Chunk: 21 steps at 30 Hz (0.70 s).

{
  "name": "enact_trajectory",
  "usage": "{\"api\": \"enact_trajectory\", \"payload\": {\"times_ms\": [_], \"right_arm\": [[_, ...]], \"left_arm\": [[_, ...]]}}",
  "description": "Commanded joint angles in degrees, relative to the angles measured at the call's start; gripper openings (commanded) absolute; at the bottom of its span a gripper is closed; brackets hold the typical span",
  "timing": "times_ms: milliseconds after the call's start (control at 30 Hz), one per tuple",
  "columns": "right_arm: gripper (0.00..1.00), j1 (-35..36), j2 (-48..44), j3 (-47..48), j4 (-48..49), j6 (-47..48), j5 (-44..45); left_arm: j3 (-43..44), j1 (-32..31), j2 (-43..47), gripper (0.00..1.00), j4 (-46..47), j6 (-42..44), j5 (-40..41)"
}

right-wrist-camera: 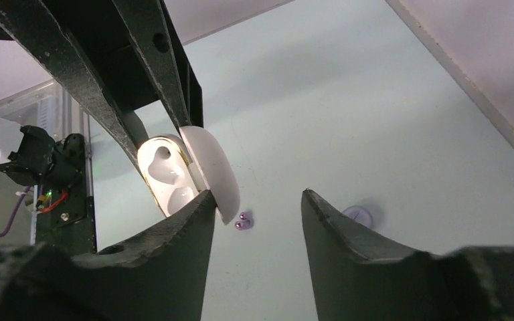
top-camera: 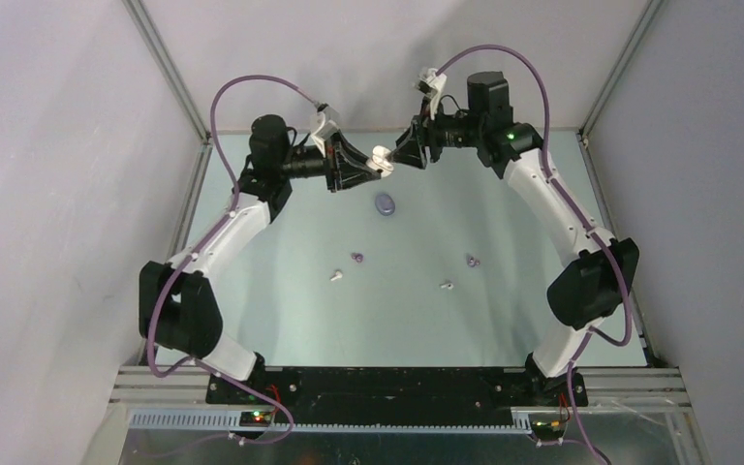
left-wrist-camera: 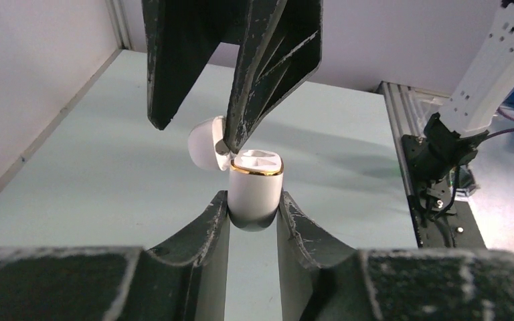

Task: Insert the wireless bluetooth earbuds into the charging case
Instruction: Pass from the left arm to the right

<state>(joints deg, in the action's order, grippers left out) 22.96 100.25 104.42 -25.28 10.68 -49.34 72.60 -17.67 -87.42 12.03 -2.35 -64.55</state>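
My left gripper [left-wrist-camera: 254, 198] is shut on the body of a white charging case [left-wrist-camera: 256, 190] and holds it upright above the table. The case's lid [left-wrist-camera: 207, 142] is swung open, and its two sockets show empty. My right gripper [right-wrist-camera: 257, 194] is open. One of its fingertips [left-wrist-camera: 227, 144] touches the lid by the hinge. In the top view both grippers meet at the case [top-camera: 381, 155] at the back centre. Two purple earbuds [top-camera: 356, 257] [top-camera: 472, 260] and two white earbuds [top-camera: 336, 275] [top-camera: 447, 285] lie on the table. One purple earbud also shows in the right wrist view [right-wrist-camera: 243, 221].
A closed purple case [top-camera: 385, 203] lies on the table below the grippers and also shows in the right wrist view [right-wrist-camera: 359, 215]. Walls with metal frame posts [top-camera: 165, 68] enclose the table [top-camera: 281, 320] on three sides.
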Motion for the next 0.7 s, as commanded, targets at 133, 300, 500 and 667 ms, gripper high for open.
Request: {"api": "enact_trajectory", "payload": {"times_ms": [133, 300, 500, 667], "right_arm": [[0.71, -3.39, -9.23, 2.85, 0.95, -3.91, 1.85], [0.74, -6.36, -11.2, 3.49, -1.63, -5.12, 2.93], [0.68, -7.86, -12.26, -1.46, -3.6, -2.16, 3.28], [0.62, -5.83, -7.59, 0.87, -1.36, -3.49, -0.72]], "left_arm": [[-2.37, 0.79, -1.59, 0.0, 19.44, -14.91, -3.11], [-4.54, 0.86, -2.75, 0.0, 28.01, -20.49, -2.29], [-4.7, 1.19, -3.9, 0.0, 33.73, -25.78, -1.17], [-4.03, 1.1, -3.67, 0.0, 33.28, -26.76, -0.86]]}}
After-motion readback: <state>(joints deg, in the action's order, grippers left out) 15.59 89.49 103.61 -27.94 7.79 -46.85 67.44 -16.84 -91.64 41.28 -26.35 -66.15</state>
